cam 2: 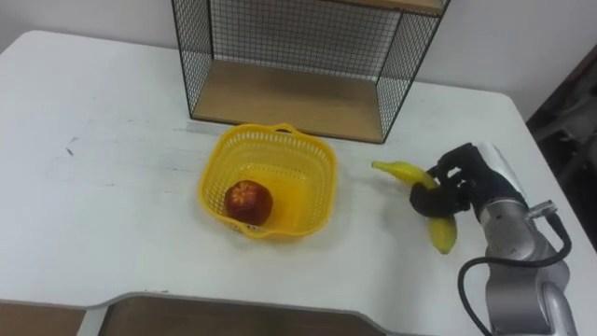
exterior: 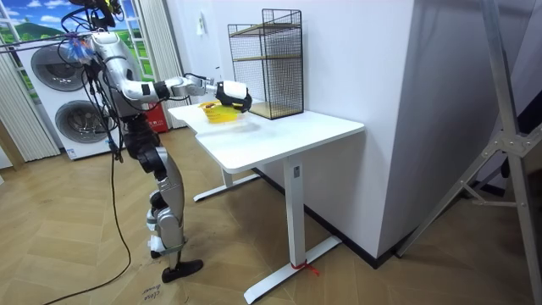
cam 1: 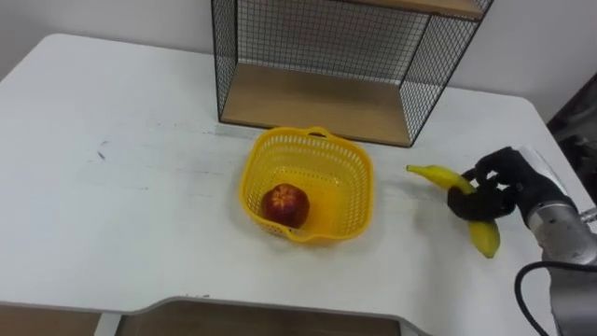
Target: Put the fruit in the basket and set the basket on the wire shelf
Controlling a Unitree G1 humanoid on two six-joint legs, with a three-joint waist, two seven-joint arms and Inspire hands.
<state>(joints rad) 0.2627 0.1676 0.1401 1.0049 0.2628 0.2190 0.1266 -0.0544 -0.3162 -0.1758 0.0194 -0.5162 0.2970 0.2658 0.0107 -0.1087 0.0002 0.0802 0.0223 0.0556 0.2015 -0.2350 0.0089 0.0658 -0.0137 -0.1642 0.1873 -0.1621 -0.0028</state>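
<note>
From the head camera, the white surface (cam 1: 112,205) lies bare across the left of the frame. At centre sits the yellow basket (cam 1: 252,173), with a red apple (cam 1: 285,204) lying inside at its lower left. Just above the basket, at the top of the frame, stands the wire shelf (cam 1: 317,98) with its wooden floor. The basket's far rim comes close to the shelf's front edge. Over at the right edge, the right robot hand (cam 1: 499,173) has its dark fingers clenched round the middle of a banana (cam 1: 438,175), which is well apart from the basket.

The room view adds the shelf's full height, with a second tier. It also shows the robot standing at the surface's long front side in the left of the frame, with washing machines (exterior: 59,63) behind it.
</note>
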